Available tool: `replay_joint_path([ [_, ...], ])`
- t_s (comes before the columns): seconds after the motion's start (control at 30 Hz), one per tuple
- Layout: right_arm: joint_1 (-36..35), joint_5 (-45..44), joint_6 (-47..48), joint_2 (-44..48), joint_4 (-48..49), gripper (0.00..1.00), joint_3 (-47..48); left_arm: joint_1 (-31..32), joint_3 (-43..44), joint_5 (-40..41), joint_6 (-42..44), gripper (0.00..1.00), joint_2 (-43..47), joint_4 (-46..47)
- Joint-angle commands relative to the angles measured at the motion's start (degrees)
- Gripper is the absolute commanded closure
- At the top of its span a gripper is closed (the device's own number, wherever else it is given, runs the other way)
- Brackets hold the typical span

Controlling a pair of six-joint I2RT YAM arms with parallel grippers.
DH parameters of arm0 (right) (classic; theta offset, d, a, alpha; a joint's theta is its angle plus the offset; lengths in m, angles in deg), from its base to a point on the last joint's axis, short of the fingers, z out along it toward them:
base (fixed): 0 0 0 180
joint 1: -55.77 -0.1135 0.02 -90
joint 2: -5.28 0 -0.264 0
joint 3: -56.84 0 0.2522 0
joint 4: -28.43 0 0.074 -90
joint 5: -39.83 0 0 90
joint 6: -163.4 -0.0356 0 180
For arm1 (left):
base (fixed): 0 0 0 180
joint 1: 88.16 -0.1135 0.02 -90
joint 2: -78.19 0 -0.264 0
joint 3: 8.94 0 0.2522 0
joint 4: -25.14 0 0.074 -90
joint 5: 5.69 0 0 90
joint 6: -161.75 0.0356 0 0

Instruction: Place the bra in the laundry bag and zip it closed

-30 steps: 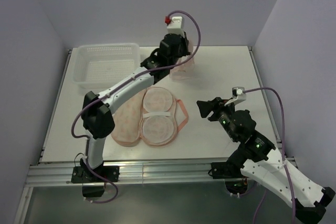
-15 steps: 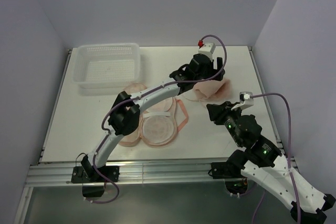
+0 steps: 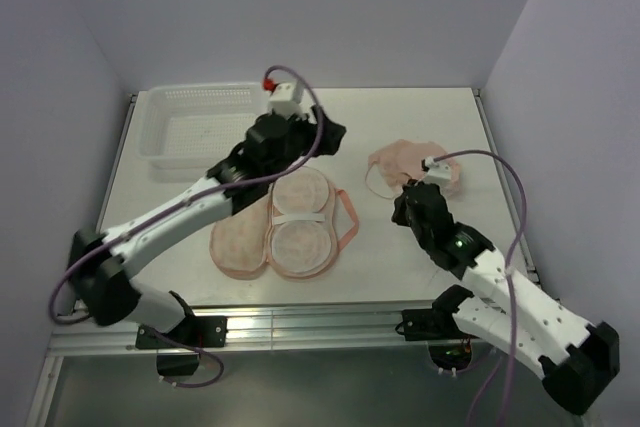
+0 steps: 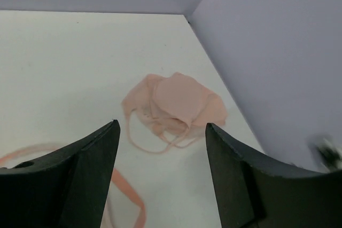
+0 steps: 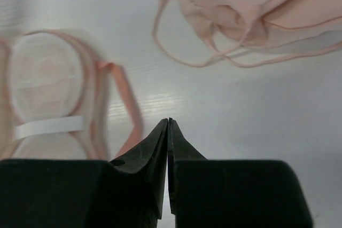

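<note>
The bra (image 3: pixel 418 164) lies crumpled on the table at the back right, its thin straps trailing toward the middle; the left wrist view also shows the bra (image 4: pixel 176 105). The laundry bag (image 3: pixel 272 227) lies open and flat at the centre, mesh lining up, with its pink loop (image 3: pixel 347 219) on the right. My left gripper (image 3: pixel 335 135) hangs open and empty above the bag's far end, pointing toward the bra. My right gripper (image 3: pixel 403 209) is shut on nothing, low over the bare table between loop and bra (image 5: pixel 251 9).
A white plastic lattice basket (image 3: pixel 200 127) stands at the back left. Purple walls close the table on the left, back and right. The bag's pink loop (image 5: pixel 123 100) lies just left of my right fingertips (image 5: pixel 169 124).
My left gripper opened and let the bra drop at the back right, then swung back left over the bag. My right gripper shut and moved down toward the table.
</note>
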Motion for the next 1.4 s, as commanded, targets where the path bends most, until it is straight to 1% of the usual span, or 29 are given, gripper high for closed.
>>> replay_joint_path([
  [0.0, 5.96, 0.67, 3.68, -11.41, 2.29, 0.91, 5.49, 1.97, -16.45, 1.13, -5.20, 0.31, 12.02, 6.19],
  [0.03, 6.41, -1.33, 4.90, -13.87, 2.47, 0.88, 7.76, 2.93, -19.00, 1.48, -5.65, 0.33, 14.49, 5.59],
  [0.07, 7.02, -2.14, 5.52, -18.51, 2.64, 0.85, 8.83, 3.47, -23.38, 1.83, -5.91, 0.33, 19.47, 4.71],
  [0.13, 9.13, -3.45, 7.54, -23.62, 2.38, 0.78, 12.87, 5.13, -26.75, 1.13, -6.70, 0.33, 24.33, 1.98],
  [0.17, 9.92, -4.94, 7.98, -29.22, 2.12, 0.74, 14.28, 5.58, -29.89, 0.52, -6.88, 0.33, 28.79, 1.63],
  [0.23, 12.64, -5.30, 10.44, -34.96, 0.55, 0.70, 19.11, 6.72, -32.29, -1.15, -7.32, 0.32, 32.69, 0.58],
  [0.27, 13.26, -7.31, 11.23, -40.64, -0.16, 0.68, 20.87, 6.81, -33.60, -2.72, -7.32, 0.32, 35.84, -0.04],
  [0.3, 13.87, -7.68, 13.33, -43.57, -1.04, 0.67, 24.54, 7.07, -34.05, -3.69, -6.97, 0.32, 37.17, -0.83],
  [0.33, 14.58, -8.29, 14.48, -46.04, -1.74, 0.65, 26.23, 7.25, -34.23, -4.49, -6.62, 0.31, 38.14, -1.88],
  [0.37, 14.76, -8.99, 15.71, -51.02, -2.18, 0.64, 27.72, 7.34, -34.49, -5.97, -5.75, 0.31, 39.98, -3.89],
  [0.4, 14.93, -9.96, 17.46, -53.42, -3.23, 0.63, 31.31, 7.42, -34.50, -6.42, -5.31, 0.30, 41.04, -4.87],
  [0.47, 15.20, -10.76, 19.58, -58.77, -4.04, 0.62, 33.88, 7.60, -34.50, -6.78, -4.16, 0.30, 43.58, -7.32],
  [0.5, 15.37, -10.50, 20.98, -60.46, -5.16, 0.62, 36.85, 7.60, -34.50, -6.43, -3.29, 0.30, 44.47, -8.04],
  [0.57, 16.25, -11.28, 21.70, -64.58, -5.88, 0.60, 39.77, 7.60, -34.93, -6.08, -2.58, 0.30, 46.23, -9.18],
  [0.6, 16.51, -11.63, 22.31, -65.82, -6.58, 0.59, 42.82, 7.60, -35.11, -6.08, -2.49, 0.29, 46.59, -9.10],
  [0.63, 16.78, -12.94, 22.49, -67.06, -7.63, 0.53, 44.42, 7.69, -35.37, -6.51, -2.58, 0.29, 46.94, -8.84],
  [0.67, 17.30, -13.48, 22.67, -68.89, -7.81, 0.52, 45.66, 7.69, -36.33, -7.21, -2.75, 0.29, 47.38, -8.14],
  [0.7, 17.57, -13.57, 22.75, -69.70, -8.33, 0.47, 47.06, 7.69, -36.78, -7.92, -3.10, 0.29, 47.38, -6.83],
  [0.73, 17.83, -12.96, 22.67, -70.40, -9.04, 0.46, 49.34, 7.69, -37.13, -8.97, -3.19, 0.30, 47.21, -6.46],
  [0.9, 18.54, -13.66, 22.75, -75.67, -10.97, 0.46, 56.19, 7.78, -38.19, -9.06, -3.28, 0.29, 45.89, -5.50],
  [0.93, 18.71, -13.57, 22.75, -76.46, -11.67, 0.50, 57.26, 7.69, -38.28, -9.41, -3.37, 0.30, 45.80, -5.32],
  [1.0, 18.98, -12.78, 22.84, -78.66, -12.56, 0.51, 59.63, 7.69, -38.63, -9.42, -3.37, 0.30, 45.80, -4.97],
  [1.37, 20.29, -9.00, 22.93, -85.35, -17.04, 0.51, 66.58, 7.69, -38.72, -8.71, -3.37, 0.30, 44.92, -4.35],
])
